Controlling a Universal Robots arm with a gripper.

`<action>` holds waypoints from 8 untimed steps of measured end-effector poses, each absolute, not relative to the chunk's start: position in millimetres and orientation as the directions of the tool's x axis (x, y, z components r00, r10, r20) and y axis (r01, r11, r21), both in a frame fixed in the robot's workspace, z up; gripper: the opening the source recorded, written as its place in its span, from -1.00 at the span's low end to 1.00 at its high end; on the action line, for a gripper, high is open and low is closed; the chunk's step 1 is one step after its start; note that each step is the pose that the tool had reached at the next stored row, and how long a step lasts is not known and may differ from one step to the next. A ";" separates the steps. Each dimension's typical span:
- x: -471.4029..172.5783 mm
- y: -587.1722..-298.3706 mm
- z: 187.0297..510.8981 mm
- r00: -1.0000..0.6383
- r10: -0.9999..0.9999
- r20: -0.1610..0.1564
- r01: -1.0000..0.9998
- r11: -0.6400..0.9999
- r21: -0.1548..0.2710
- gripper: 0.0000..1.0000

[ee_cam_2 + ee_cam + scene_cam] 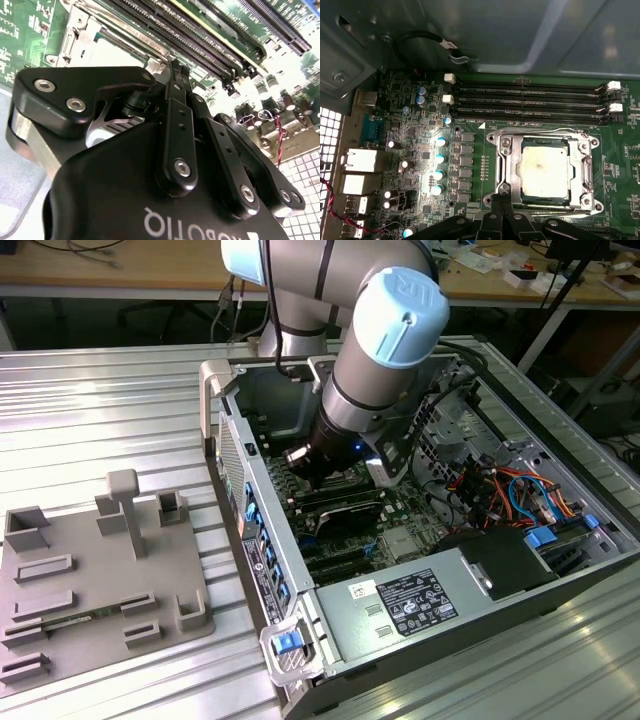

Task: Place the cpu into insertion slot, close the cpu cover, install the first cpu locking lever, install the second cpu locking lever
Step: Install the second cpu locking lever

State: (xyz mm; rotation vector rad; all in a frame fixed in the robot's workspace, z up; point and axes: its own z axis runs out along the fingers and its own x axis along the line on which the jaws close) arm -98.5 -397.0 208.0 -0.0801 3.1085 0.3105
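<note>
Pincer (502,212) pressed together, tips just beside the cpu cover (544,170) shut over the cpu (544,170); misaimed, they could scrape the socket frame

Gripper (176,70) fingertips hidden behind own linkage in second wrist view; insertion slot (543,170) lower rim masked by gripper body in first wrist view.

Arm down inside the open computer case

The robot arm (385,350) reaches into the computer case (420,540), wrist low over the green motherboard (400,515); a grey fixture tray (95,580) lies beside the case, on the exterior view's left.
</note>
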 end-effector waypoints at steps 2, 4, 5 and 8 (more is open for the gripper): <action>-98.5 -396.9 207.0 -0.999 -0.049 -0.022 -0.053 0.977 0.207 -0.79; -98.5 -396.9 205.7 -0.999 -0.049 -0.023 -0.053 0.976 0.213 -0.79; -98.5 -396.9 205.3 -0.999 -0.049 -0.023 -0.053 0.975 0.214 -0.79; -98.0 -397.0 205.7 -0.999 -0.049 -0.022 -0.053 0.975 0.214 -0.79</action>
